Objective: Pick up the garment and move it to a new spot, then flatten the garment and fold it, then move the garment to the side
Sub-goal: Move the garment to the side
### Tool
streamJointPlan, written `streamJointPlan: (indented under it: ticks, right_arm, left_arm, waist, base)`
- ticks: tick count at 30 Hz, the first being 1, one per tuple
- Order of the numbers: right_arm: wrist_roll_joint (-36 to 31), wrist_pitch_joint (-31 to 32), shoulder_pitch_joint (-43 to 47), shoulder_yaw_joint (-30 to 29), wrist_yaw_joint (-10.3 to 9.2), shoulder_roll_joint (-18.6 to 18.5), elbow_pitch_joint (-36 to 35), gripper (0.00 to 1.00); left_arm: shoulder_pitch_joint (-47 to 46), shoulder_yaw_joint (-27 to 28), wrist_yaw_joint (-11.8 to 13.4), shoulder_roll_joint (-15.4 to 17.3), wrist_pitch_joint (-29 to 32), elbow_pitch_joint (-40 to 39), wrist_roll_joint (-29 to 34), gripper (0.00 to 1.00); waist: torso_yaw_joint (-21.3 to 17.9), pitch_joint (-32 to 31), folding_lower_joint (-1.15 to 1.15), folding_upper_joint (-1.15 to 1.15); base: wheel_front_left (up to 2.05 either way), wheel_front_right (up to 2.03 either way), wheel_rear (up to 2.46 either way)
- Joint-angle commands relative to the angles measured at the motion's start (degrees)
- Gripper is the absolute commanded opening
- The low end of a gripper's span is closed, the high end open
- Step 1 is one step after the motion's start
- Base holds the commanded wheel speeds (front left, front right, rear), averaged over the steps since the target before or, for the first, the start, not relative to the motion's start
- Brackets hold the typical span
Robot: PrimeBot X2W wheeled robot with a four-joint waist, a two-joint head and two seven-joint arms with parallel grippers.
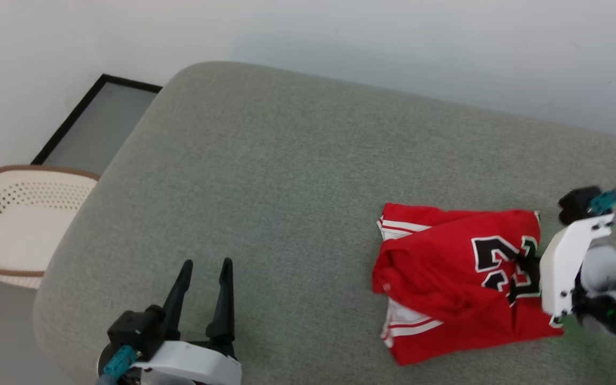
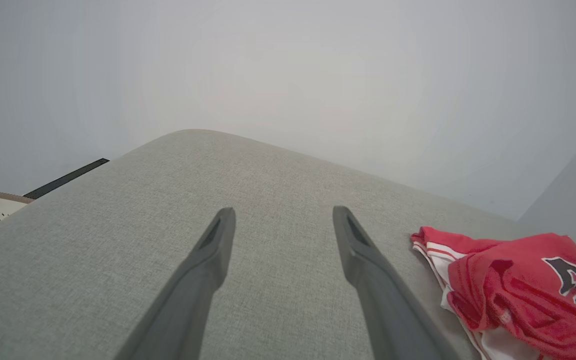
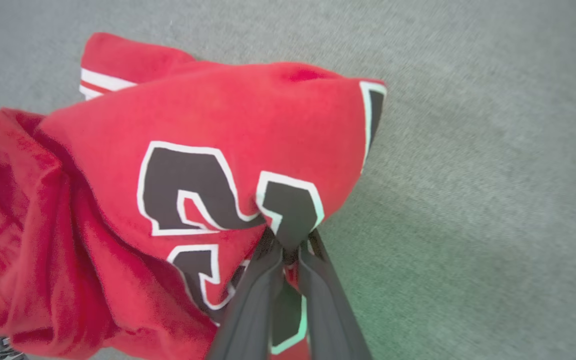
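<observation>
The garment (image 1: 447, 283) is a crumpled bright-red piece with white striped panels and a black number outlined in white; it lies at the right of a grey cushion (image 1: 286, 176). It also shows in the left wrist view (image 2: 518, 290) and the right wrist view (image 3: 178, 165). My right gripper (image 3: 288, 245) is shut on the garment, its two dark fingers pinching a fold by the number; in the head view its white wrist (image 1: 570, 267) covers the garment's right edge. My left gripper (image 1: 205, 267) stands open at the lower left above bare cushion, far from the garment (image 2: 280, 220).
A cream perforated basket (image 1: 14, 224) stands on the floor left of the cushion. A black skirting strip runs along the foot of the pale wall behind it. Bare cushion stretches between the two grippers and toward the far edge.
</observation>
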Motion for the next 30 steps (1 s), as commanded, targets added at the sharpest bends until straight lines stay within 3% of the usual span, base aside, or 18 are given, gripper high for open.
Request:
streamJointPlan:
  ticks: [1,16,30]
  right_arm:
    - [0.5,-0.1,-0.9,-0.1,-0.07,-0.7,-0.3,0.00]
    - [3.5,-0.1,-4.3,1.8,-0.07,-4.3,-1.2,0.00]
    - [4.1,-5.7,-9.5,4.0,-0.07,-14.7,3.3,0.00]
  left_arm:
    - [-0.1,0.1,-0.1,0.0,0.0,0.2,0.3,1.00]
    - [1.2,0.7,-1.7,0.0,0.0,1.8,1.8,1.00]
    - [-1.7,-0.5,-2.8,0.0,0.0,0.0,4.3,1.00]
  waist:
    - [-0.4,-0.5,0.00,0.00]
    - [-2.1,-3.8,0.00,0.00]
    - [-6.6,0.5,0.00,0.00]
  base:
    - [0.00,0.00,0.00]
    - [0.00,0.00,0.00]
    - [0.00,0.00,0.00]
